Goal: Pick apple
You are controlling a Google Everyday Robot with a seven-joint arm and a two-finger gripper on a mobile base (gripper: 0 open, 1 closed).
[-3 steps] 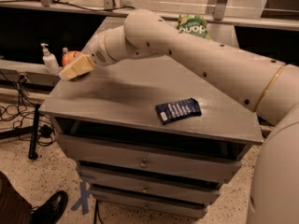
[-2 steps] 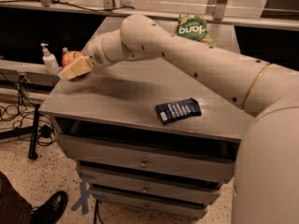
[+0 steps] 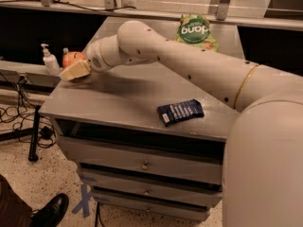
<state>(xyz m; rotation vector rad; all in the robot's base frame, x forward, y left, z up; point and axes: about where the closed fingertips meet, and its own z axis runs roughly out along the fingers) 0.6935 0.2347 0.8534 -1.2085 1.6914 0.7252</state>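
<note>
The apple (image 3: 71,58) is round and red-orange. It sits at the far left edge of the grey cabinet top (image 3: 128,96). My gripper (image 3: 75,71) is at the end of the white arm (image 3: 189,63), which reaches across the top from the right. The gripper is right at the apple, in front of and just below it in the view, and it hides the apple's lower part. The apple is not gripped yet.
A dark blue snack packet (image 3: 180,111) lies at the front right of the top. A green snack bag (image 3: 195,31) stands at the back. A white pump bottle (image 3: 49,60) stands on a ledge left of the apple. Drawers (image 3: 142,164) are below. A person's shoe (image 3: 49,212) is on the floor at lower left.
The arm has shifted only slightly. The gripper stays at the apple at the left edge of the top.
</note>
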